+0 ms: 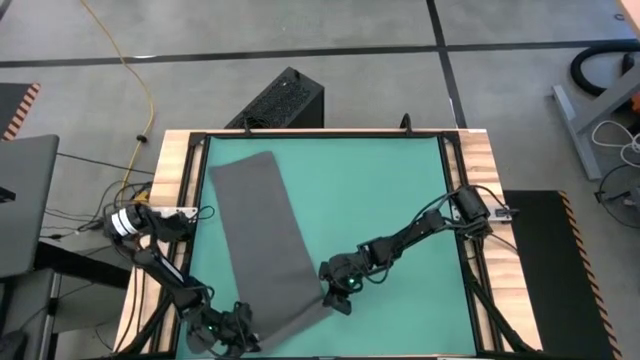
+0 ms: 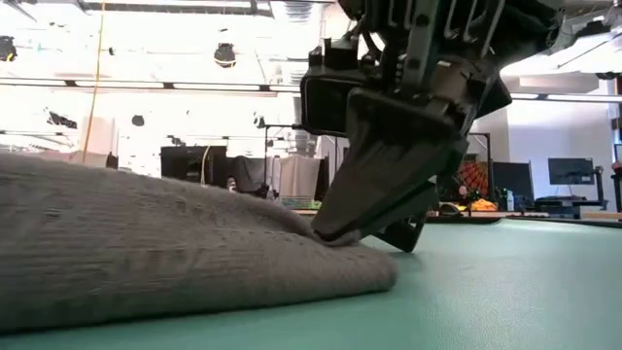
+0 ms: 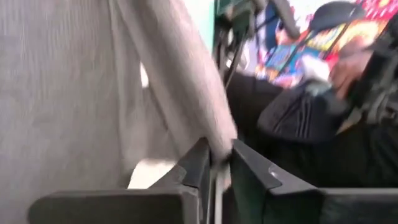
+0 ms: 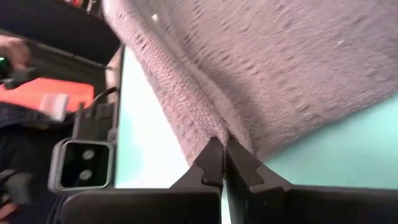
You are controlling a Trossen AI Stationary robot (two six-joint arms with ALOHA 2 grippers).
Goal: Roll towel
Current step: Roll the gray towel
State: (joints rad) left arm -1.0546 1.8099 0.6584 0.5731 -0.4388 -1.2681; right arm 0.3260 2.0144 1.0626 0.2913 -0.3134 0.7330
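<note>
The dark grey towel (image 1: 262, 245) lies as a long strip on the green mat (image 1: 380, 200), running from the far left toward the near edge. My left gripper (image 1: 238, 335) is at the towel's near left corner, shut on it. My right gripper (image 1: 335, 297) is at the near right corner, also shut on the cloth. In the low view the towel (image 2: 146, 243) humps up from the mat, and its near end forms a thick rounded edge (image 2: 374, 274) under the right gripper (image 2: 335, 233). My left gripper pinches the towel's edge (image 3: 219, 148) between its two fingers at the near left corner. The cloth rises away from the fingertips; one layer or several, I cannot tell. My right gripper pinches a raised ridge of the towel's near right edge (image 4: 219, 129) between its two fingers. The fingers (image 2: 374, 185) slant down from the table's right. The cloth is puckered up at the pinch, and the thick edge below rests on the mat.
A black frame (image 1: 180, 180) borders the mat. A black box (image 1: 282, 100) stands beyond the far edge, with a yellow cable (image 1: 140, 75) on the floor. The mat's far and right parts are bare.
</note>
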